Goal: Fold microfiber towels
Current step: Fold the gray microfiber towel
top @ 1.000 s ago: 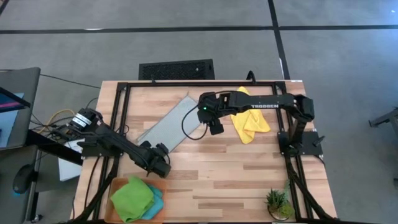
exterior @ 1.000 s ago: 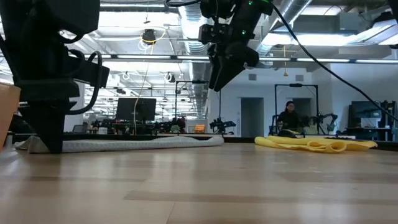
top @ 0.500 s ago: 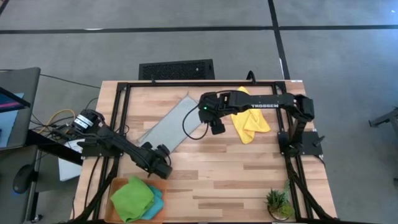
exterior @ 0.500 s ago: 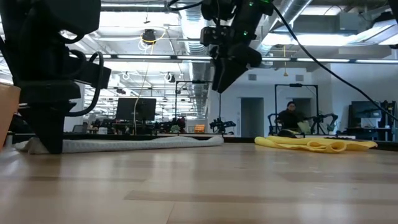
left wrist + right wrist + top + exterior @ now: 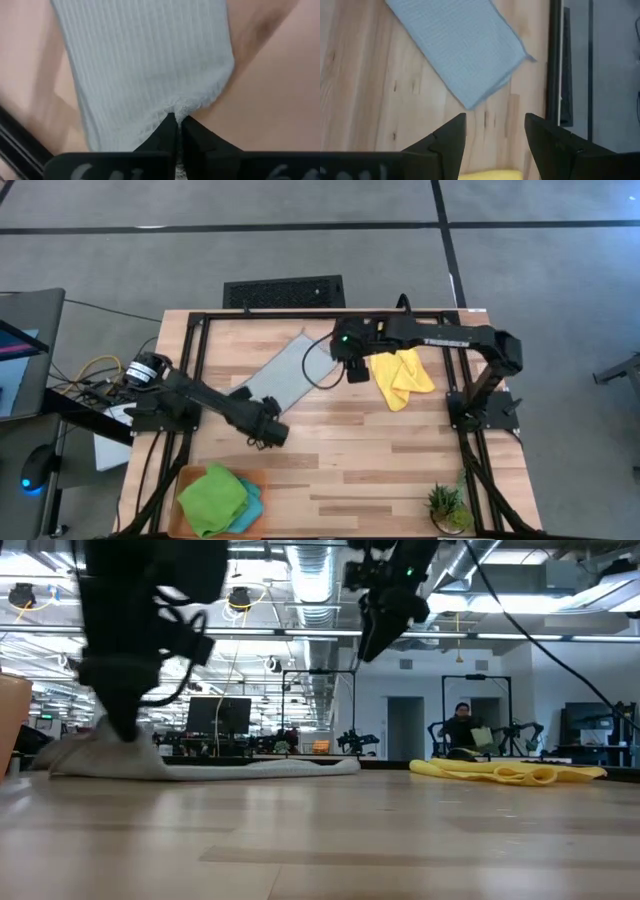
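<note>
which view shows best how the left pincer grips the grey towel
The left wrist view: the left pincer is shut on the grey towel's edge, puckering it. The high view shows only the pincer over the towel's near end; the low view shows that end lifted; the right wrist view shows just the far end.

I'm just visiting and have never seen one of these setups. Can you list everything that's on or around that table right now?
Grey towel: one, light grey, folded strip at the table's back left.
Yellow towel: one, yellow, crumpled at the back right.
Green towel: one, bright green, on the tray.
Teal towel: one, teal, under the green towel.
Tray: one, orange, front left corner.
Plant: one, green, front right corner.
Table: one, light wood.
Person: one, seated far behind.
Left end effector: shut on the grey towel's near end.
Right end effector: open, above the table between grey and yellow towels.
</note>
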You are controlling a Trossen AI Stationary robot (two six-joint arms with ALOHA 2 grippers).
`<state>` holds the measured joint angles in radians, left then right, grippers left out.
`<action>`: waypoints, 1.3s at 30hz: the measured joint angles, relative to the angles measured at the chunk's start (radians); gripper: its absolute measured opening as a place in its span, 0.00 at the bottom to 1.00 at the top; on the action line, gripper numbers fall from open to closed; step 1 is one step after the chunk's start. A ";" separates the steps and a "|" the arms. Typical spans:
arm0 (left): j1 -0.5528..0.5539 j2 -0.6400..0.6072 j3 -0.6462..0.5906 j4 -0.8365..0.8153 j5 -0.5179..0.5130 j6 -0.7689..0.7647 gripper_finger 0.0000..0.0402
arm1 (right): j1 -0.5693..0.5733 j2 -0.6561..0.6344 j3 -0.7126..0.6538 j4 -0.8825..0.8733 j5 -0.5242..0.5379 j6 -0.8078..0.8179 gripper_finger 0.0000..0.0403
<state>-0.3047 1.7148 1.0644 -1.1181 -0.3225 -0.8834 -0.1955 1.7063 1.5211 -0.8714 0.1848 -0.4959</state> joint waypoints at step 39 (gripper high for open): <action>0.614 0.168 0.424 0.433 -0.039 1.190 0.01 | -0.181 -0.183 -0.010 -0.116 -0.006 -0.001 0.56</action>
<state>0.3096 1.8830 1.4884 -0.6853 -0.3613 0.3067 -0.3767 1.5238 1.5108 -0.9878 0.1783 -0.4969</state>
